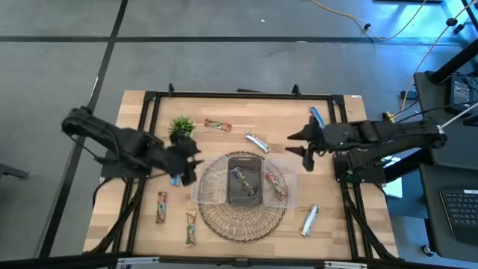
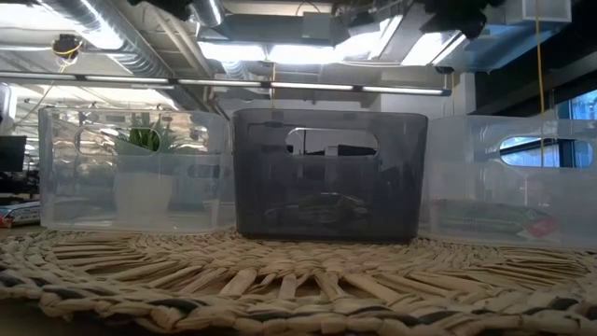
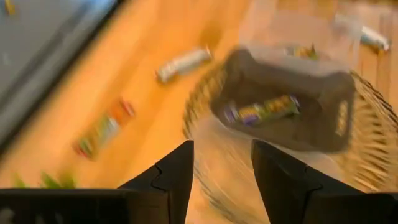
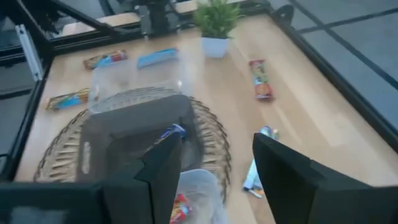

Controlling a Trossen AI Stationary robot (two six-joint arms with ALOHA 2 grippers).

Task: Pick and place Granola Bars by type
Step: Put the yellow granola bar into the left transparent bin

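Here the left gripper (image 1: 193,166) hangs just off the left edge of the woven mat (image 1: 243,220), near the plant (image 1: 181,125), its fingers (image 3: 177,177) parted to a moderate gap with nothing between them. A blue bar (image 1: 176,179) lies on the table right beside it, partly hidden by the arm.

The right gripper (image 1: 297,143) hovers over the table to the right of the bins, fingers (image 4: 283,171) half open and empty.

On the mat stand three bins side by side: a clear one (image 1: 209,183) on the left, a dark one (image 1: 243,187) in the middle, and a clear one (image 1: 278,185) on the right. The dark bin holds a purple bar (image 1: 243,181); the right bin holds a red bar (image 1: 273,184).

Loose bars lie around the table. A red-brown bar (image 1: 217,125) sits beside the plant, a silver bar (image 1: 257,141) just behind the bins, and another blue bar (image 1: 317,117) near the back right corner. A second silver bar (image 1: 310,220) lies right of the mat at the front. Two tan bars (image 1: 161,207) (image 1: 190,228) lie left of the mat at the front.
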